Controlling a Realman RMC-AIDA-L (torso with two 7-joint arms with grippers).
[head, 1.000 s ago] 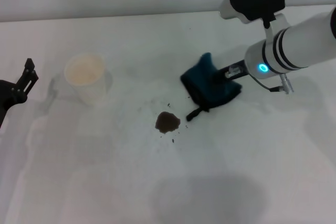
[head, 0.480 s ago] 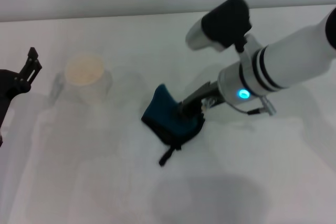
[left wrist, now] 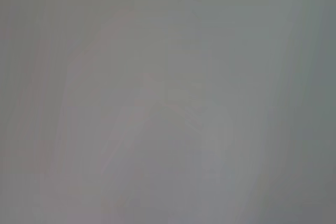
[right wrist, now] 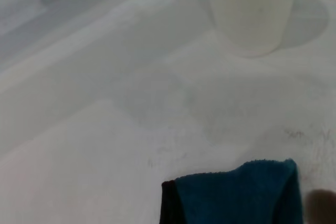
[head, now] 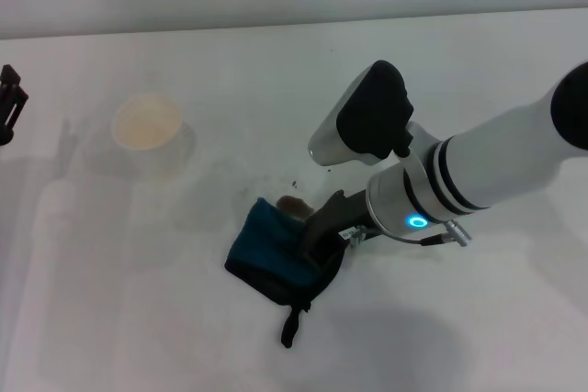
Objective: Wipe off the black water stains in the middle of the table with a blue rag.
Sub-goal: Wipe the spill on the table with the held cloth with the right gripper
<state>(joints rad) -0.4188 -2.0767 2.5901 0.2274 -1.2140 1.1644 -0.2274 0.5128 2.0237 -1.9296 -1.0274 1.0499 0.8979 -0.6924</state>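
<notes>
While the blue rag (head: pixel 276 254) is clamped in the closed fingers of the right gripper (head: pixel 322 231), it is pressed flat onto the table (head: pixel 478 337) near the middle of the surface, somewhat toward the near edge. The cloth is bunched under the fingers, and its black loop tag (head: pixel 292 326) is trailed toward the near edge. The black water stains (head: pixel 292 203) are seen just at the rag's far side, touching it and partly covered by it, with a few tiny specks scattered beyond them toward the far edge. A white paper cup (head: pixel 147 130) is stood upright well apart from the rag, toward the far left corner. At the left edge only a sliver of the left gripper (head: pixel 9 103) is shown, and whether it is open or closed cannot be told.
</notes>
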